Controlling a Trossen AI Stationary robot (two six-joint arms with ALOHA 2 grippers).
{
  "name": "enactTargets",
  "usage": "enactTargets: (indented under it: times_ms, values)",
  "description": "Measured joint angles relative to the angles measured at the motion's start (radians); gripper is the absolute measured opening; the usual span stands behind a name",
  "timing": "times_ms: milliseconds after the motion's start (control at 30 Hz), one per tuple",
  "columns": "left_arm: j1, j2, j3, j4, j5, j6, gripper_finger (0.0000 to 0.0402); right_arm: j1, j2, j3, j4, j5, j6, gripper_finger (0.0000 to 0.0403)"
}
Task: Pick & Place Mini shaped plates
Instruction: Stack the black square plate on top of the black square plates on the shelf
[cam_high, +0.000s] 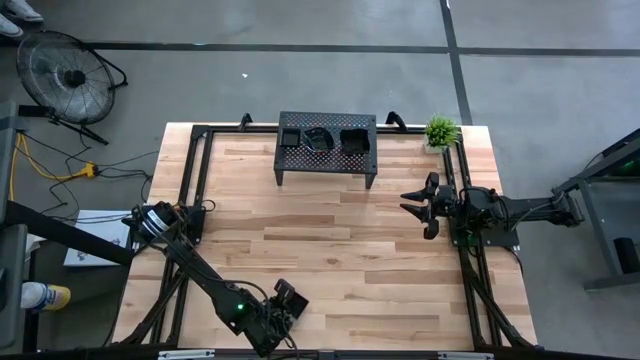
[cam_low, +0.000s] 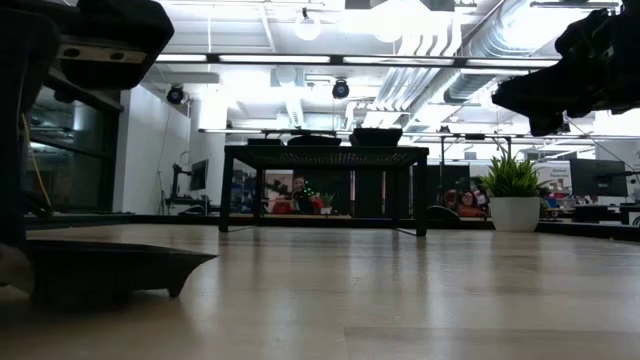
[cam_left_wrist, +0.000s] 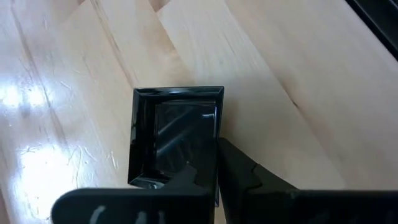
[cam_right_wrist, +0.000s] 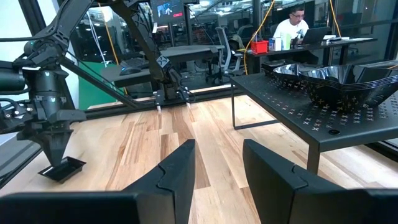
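A small glossy black square plate lies flat on the wooden table near its near edge; in the low view its foot rests on the boards. My left gripper stands over it, pointing down, shut on its rim, as the right wrist view shows. More black mini plates sit in stacks on top of the perforated black rack at the far edge. My right gripper hovers open in the air over the table's right side, touching nothing. My left gripper pinches one side wall of the square plate between its two fingers, one finger outside the rim and the other inside the dish. It comes from above, pointing down. The plate lies flat with its foot on the table.
The legged rack stands at the far middle, a small potted plant beside it at the far right corner. Black frame rails run along the table's left, right and far sides. Bare boards lie between the arms. People sit in the room beyond.
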Motion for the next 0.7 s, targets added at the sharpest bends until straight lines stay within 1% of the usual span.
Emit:
enactTargets:
  times_ms: [167,400,500,700]
  values:
    - [0.0,0.0,0.034,-0.061,-0.009,0.0,0.0,0.0,0.0,0.0,0.0,0.0,0.0,0.0129]
    - [0.0,0.0,0.126,-0.228,-0.036,0.0,0.0,0.0,0.0,0.0,0.0,0.0,0.0,0.0129]
    - [0.0,0.0,0.167,-0.299,-0.066,0.0,0.0,0.0,0.0,0.0,0.0,0.0,0.0,0.0129]
    - [0.0,0.0,0.231,-0.417,-0.173,0.0,0.0,0.0,0.0,0.0,0.0,0.0,0.0,0.0129]
